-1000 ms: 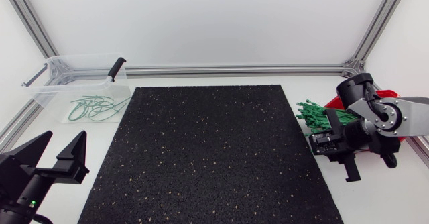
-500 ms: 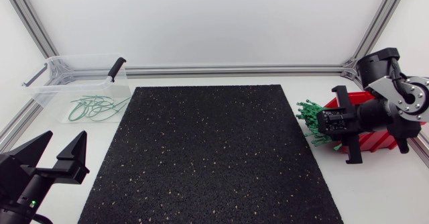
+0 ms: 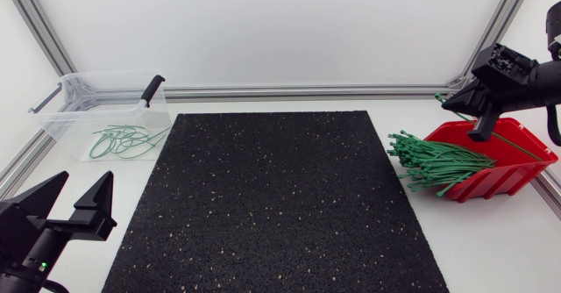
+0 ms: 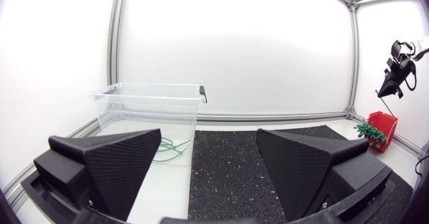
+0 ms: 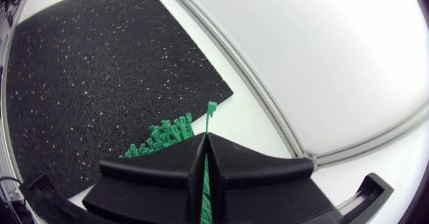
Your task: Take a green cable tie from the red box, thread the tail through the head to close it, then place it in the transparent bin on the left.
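A robotics lab cell: an aluminium profile frame [image 3: 298, 91] and white panels [image 3: 263, 30] enclose the bench [image 3: 500, 249]; a black rubber mat [image 3: 272, 196] lies ahead of the left tool [image 4: 209, 137].

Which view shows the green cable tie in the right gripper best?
The right wrist view: the cable tie pokes out close-up between the shut fingers of the right gripper. The head view shows only a thin green line; the left wrist view, nothing clear of it.

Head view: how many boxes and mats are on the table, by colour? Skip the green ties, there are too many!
Red box: 1
Clear bin: 1
Black mat: 1
Total: 3
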You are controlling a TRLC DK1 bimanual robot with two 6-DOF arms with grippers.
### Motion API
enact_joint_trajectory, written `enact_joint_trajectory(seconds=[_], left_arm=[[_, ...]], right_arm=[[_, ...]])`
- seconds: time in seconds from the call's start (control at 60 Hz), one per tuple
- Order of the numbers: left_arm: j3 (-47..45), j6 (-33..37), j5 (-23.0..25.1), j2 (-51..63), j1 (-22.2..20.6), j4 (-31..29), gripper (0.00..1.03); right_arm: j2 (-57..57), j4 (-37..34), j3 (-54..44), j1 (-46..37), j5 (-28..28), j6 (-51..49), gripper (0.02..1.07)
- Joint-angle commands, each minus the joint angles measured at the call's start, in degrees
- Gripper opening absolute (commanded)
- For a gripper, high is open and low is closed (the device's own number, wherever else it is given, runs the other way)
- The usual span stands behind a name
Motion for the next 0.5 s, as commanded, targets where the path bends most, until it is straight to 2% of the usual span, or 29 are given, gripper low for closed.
enact_joint_trajectory(seconds=[0.0, 0.083, 0.283, 0.4, 0.483], left_arm=[[-2.26, -1.02, -0.03, -0.23, -0.26, -1.11, 0.99], [-2.26, -1.02, -0.12, -0.23, -0.26, -1.11, 0.99], [-2.26, -1.1, -0.38, -0.23, -0.26, -1.28, 0.99], [-2.26, -1.02, -0.47, -0.23, -0.35, -1.28, 0.99], [-2.26, -1.02, -0.47, -0.23, -0.43, -1.28, 0.99]], right_arm=[[1.22, -1.97, 3.0, -0.86, -1.57, 8.77, 0.07], [2.19, -8.04, 7.04, -0.68, -3.86, 11.32, 0.08], [-2.74, -7.6, 8.8, 2.22, -5.09, 17.03, 0.07], [-5.99, -12.08, 10.73, 6.08, -6.93, 18.7, 0.08], [-9.15, -12.43, 10.99, 9.95, -6.84, 21.86, 0.08]])
